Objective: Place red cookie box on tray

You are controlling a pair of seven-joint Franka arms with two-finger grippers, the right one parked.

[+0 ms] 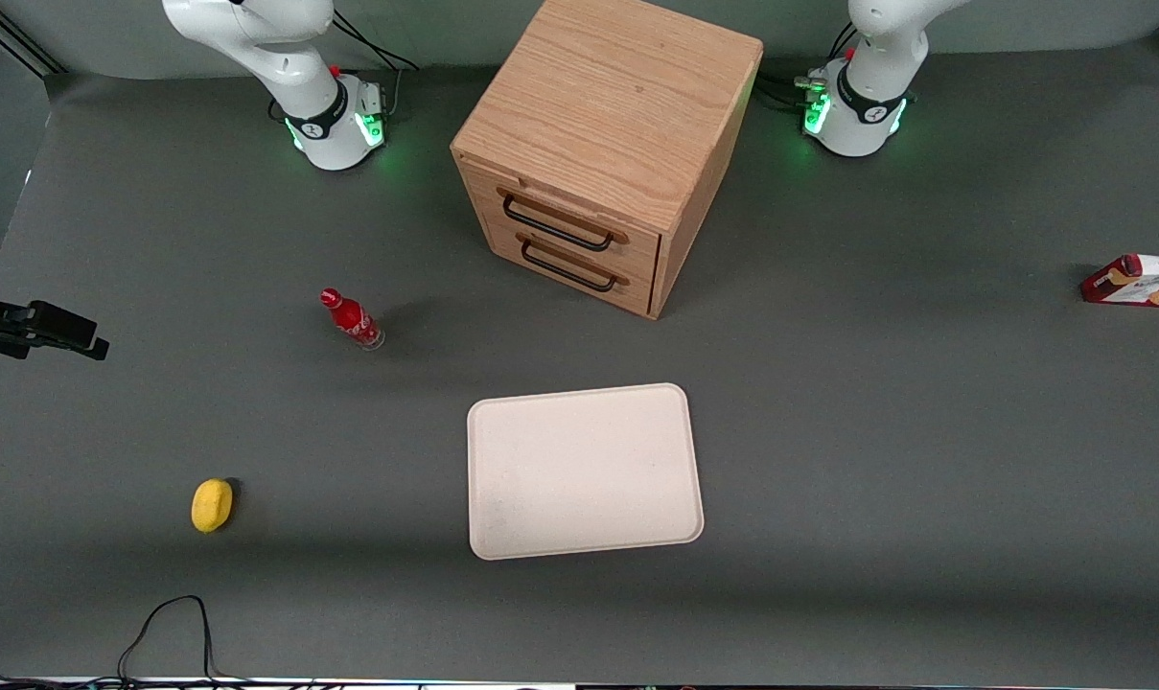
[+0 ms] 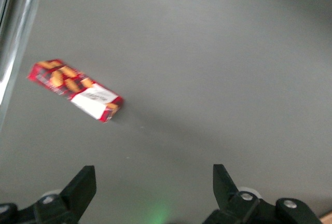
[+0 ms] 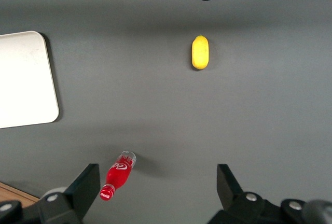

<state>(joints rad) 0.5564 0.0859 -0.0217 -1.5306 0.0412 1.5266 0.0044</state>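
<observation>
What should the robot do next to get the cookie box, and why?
Probably lower the left arm's open gripper toward the long red cardboard cookie box and centre over it. The gripper hangs above bare table, holding nothing, while the box lies at the working arm's end of the table, far from the flat cream-beige tray.

The long narrow red cardboard cookie box [image 2: 75, 90] bears tan cookie pictures and a white end; black-fingered end effector [image 2: 154, 193] above dark grey desk [image 2: 218, 68]; flat cream-beige tray [image 1: 584, 470].
</observation>
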